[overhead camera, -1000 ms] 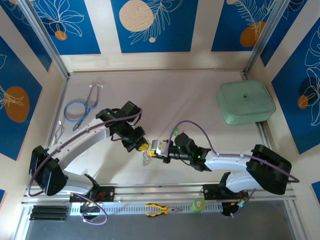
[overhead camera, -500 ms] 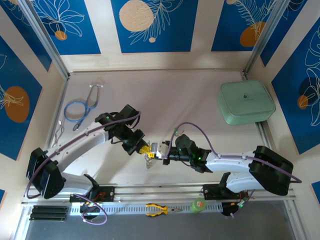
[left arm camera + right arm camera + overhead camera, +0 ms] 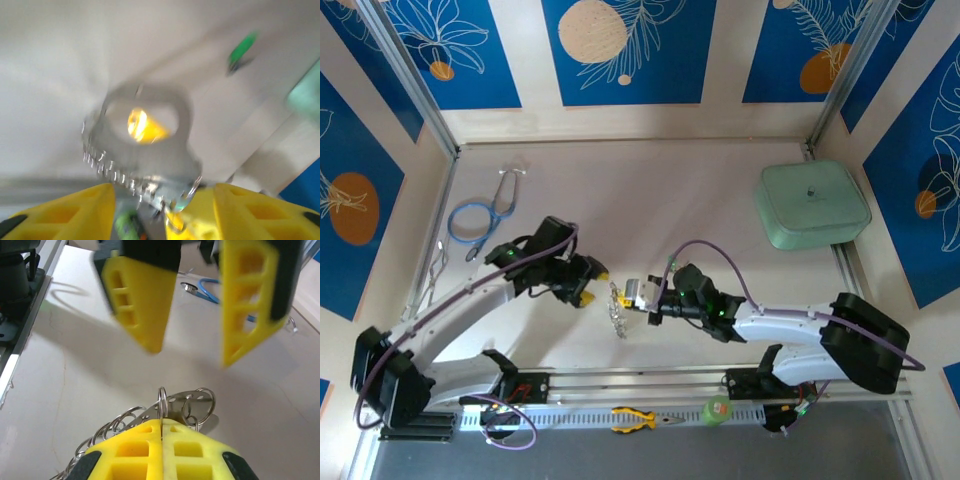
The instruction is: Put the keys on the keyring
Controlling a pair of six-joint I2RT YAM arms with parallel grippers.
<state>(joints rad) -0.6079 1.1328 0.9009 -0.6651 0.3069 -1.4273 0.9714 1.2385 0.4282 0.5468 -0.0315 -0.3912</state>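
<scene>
My right gripper (image 3: 642, 297) (image 3: 161, 421) is shut on the keyring (image 3: 617, 312) (image 3: 192, 399), pinching one upright silver ring. The keyring shows a thin metal plate with a row of small rings trailing off it. My left gripper (image 3: 594, 283) (image 3: 189, 354) (image 3: 162, 192) is open just left of the keyring, with nothing between its yellow fingers (image 3: 145, 300). In the blurred left wrist view the keyring (image 3: 150, 160) hangs close in front of them. The green-headed key (image 3: 674, 264) (image 3: 241, 48) lies on the table behind the right gripper. I cannot pick out the yellow-headed key.
A blue stethoscope (image 3: 480, 215) (image 3: 205, 290) and wire clips (image 3: 437, 262) lie at the far left. A mint lidded box (image 3: 812, 204) sits at the back right. Yellow-handled pliers (image 3: 638, 418) and a green tape roll (image 3: 717, 408) rest on the front rail.
The left gripper had moved in against the keyring half a second ago and has now drawn back to the left. The right gripper has just closed on the keyring, shifting slightly.
</scene>
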